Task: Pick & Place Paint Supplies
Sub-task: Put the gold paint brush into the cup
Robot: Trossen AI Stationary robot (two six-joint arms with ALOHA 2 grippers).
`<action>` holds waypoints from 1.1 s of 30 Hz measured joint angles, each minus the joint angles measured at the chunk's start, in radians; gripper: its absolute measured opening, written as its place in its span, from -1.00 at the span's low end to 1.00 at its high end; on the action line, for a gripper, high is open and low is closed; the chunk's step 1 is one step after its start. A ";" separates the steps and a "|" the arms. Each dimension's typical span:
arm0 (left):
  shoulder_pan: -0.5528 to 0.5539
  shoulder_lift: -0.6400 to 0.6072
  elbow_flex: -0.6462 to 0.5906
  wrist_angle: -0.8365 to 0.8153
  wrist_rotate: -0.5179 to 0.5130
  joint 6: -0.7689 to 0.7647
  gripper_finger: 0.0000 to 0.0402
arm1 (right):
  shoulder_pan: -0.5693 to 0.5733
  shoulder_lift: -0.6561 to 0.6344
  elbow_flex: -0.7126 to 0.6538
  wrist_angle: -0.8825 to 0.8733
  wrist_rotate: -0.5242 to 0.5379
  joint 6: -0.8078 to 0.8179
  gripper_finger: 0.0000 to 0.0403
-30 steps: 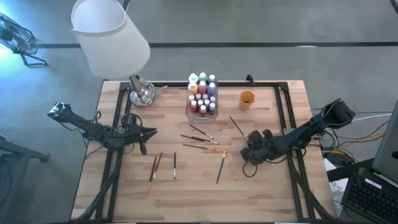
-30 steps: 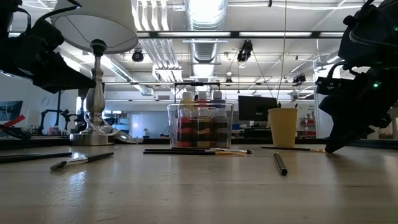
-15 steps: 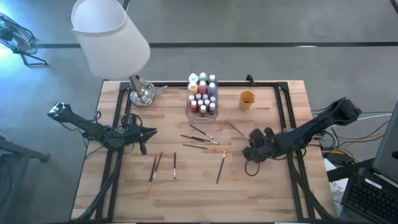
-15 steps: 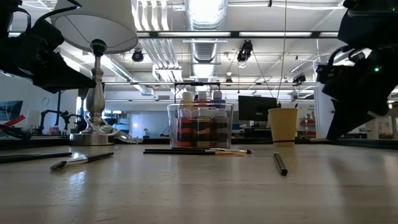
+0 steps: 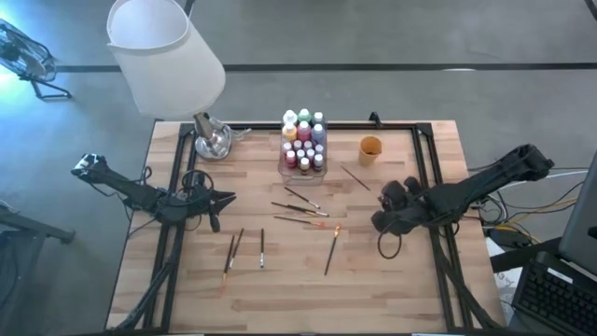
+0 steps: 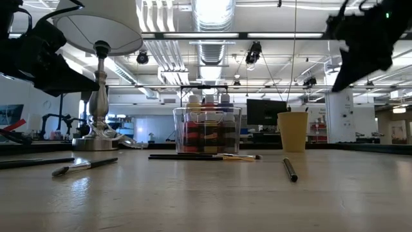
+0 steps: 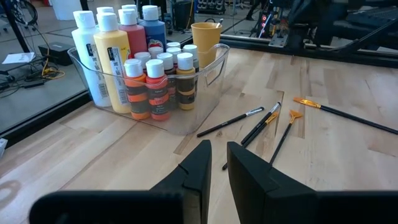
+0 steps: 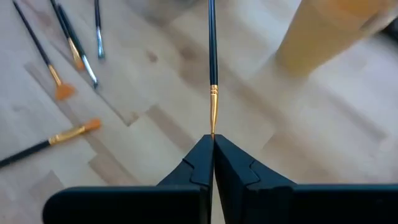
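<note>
A clear box (image 5: 303, 145) of white-capped paint bottles (image 7: 149, 74) stands at the table's far middle, an orange cup (image 5: 370, 147) to its right. Several dark-handled paintbrushes (image 5: 298, 207) lie flat in front of the box, more (image 5: 244, 250) nearer the front. My right gripper (image 5: 376, 195) is raised right of centre, shut on one paintbrush (image 5: 355, 177); in the low view it shows high up (image 6: 347, 58). My left gripper (image 5: 224, 198) waits at the left above the table, its fingers (image 7: 199, 171) a narrow gap apart with nothing between them. My right gripper pinches the paintbrush by its bristle end (image 8: 212, 132), just past the gold ferrule (image 8: 212, 109), between its two fingertips. The fingers slant down from the table's right side, and the dark handle (image 8: 211, 37) sticks straight out ahead of them. The low view shows none of it on the tabletop.
A lamp with a white shade (image 5: 163, 56) and a silver base (image 5: 213, 140) stands at the far left corner. Black rails (image 5: 429, 177) run along the table's left, right and far sides. Bare wood lies near the front edge (image 5: 308, 299).
My right gripper has risen well above the table, staying shut, and has carried the paintbrush up with it. The brush lay on the wood beside the cup before; now it is off the tabletop, its handle end a little closer to the cup.
</note>
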 joint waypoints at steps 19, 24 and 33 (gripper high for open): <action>0.000 0.000 0.000 0.000 0.000 0.000 -0.71 | -0.389 0.148 0.834 -0.637 -0.171 -0.346 -0.96; 0.000 0.000 0.000 0.002 0.000 0.000 -0.72 | -0.580 0.188 0.932 -0.638 -0.338 -0.463 -0.96; 0.000 0.000 0.000 0.002 0.000 0.000 -0.72 | -0.860 0.274 0.943 -0.639 -0.508 -0.597 -0.96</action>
